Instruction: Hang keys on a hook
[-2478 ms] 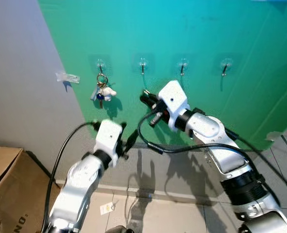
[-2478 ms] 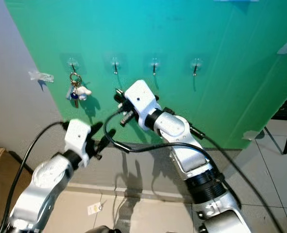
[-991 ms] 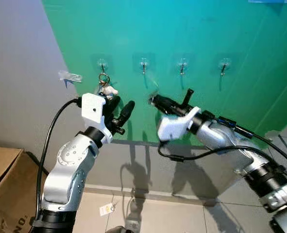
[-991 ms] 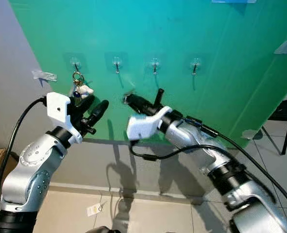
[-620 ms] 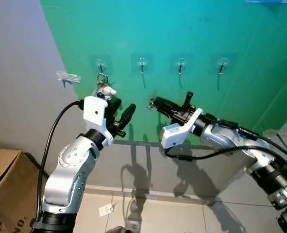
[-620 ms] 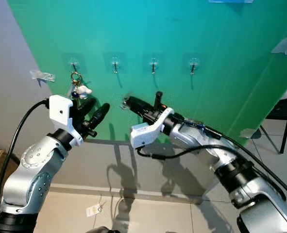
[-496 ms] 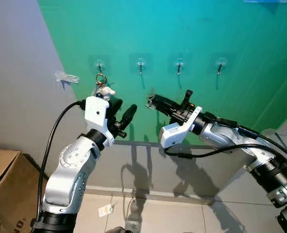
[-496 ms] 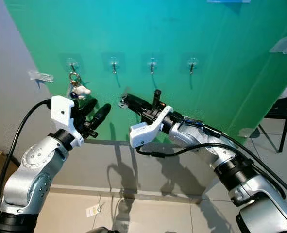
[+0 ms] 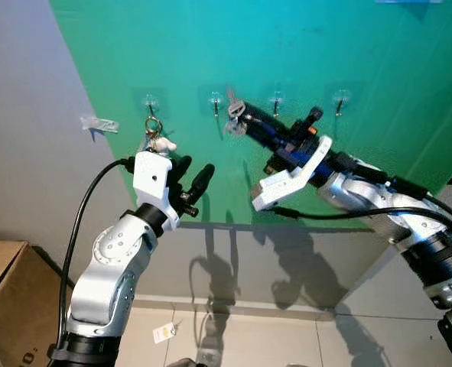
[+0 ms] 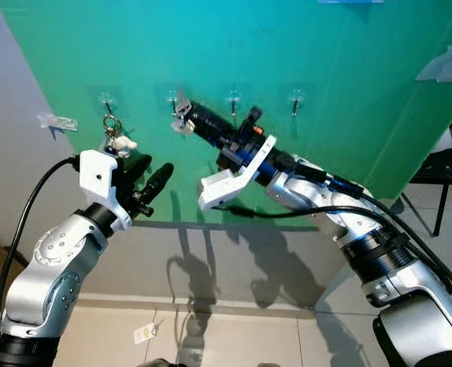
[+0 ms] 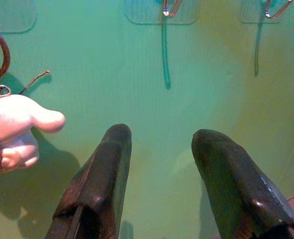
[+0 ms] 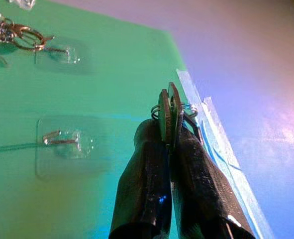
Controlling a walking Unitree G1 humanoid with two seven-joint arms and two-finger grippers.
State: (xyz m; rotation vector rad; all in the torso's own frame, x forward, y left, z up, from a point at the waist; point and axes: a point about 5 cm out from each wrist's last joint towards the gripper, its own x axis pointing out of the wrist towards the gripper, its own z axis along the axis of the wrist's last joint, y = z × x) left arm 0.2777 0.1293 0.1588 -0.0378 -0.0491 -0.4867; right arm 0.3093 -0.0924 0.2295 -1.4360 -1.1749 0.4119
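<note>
Right gripper (image 9: 237, 121) rose w/ keys (image 12: 169, 115) pinched, beside 2nd hook (image 9: 216, 101); left gripper (image 11: 161, 164) wide apart.

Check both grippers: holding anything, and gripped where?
The right gripper is shut on a set of keys, pinching the flat blades, with the ring sticking out past the fingertips, near the second hook. The left gripper is open and holds nothing.

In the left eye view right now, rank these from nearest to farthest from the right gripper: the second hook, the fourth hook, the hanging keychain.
1. Second hook, just left of the right gripper.
2. Hanging keychain, on the first hook further left.
3. Fourth hook, far right.
</note>
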